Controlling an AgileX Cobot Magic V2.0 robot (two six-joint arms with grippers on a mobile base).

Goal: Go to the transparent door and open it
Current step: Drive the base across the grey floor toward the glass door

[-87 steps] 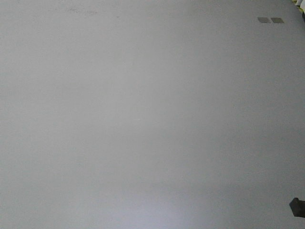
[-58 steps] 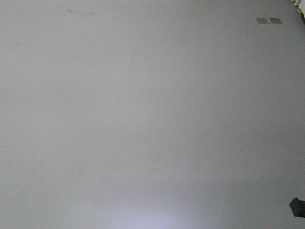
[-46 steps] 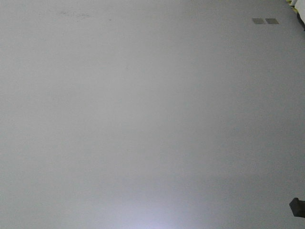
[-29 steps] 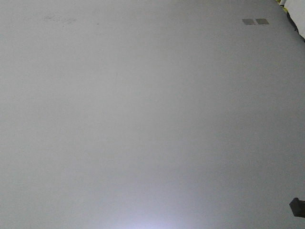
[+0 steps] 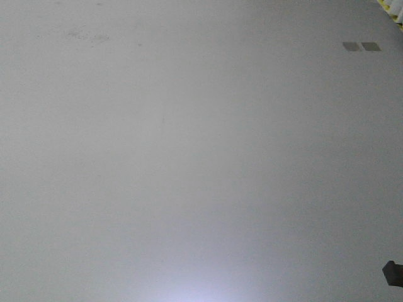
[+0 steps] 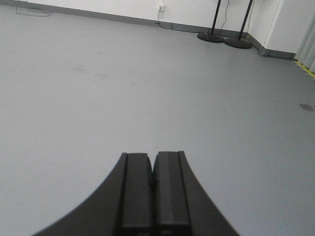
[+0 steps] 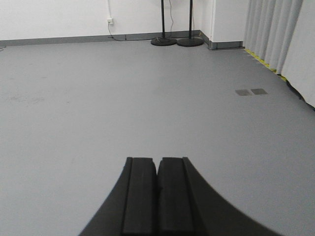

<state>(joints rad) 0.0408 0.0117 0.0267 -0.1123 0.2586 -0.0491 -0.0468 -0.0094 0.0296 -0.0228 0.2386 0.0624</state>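
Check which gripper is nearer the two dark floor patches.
Right, likely. The right gripper has the floor patches ahead and to its right; from the left gripper they show only at the view's far right edge, farther off sideways.

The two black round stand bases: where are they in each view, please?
Left wrist view: the stand bases are at the top, right of the middle.
Right wrist view: the stand bases are at the top, near the middle.
Front view: they are not in it.
Shared landmark: the wall socket, to their left in both wrist views.
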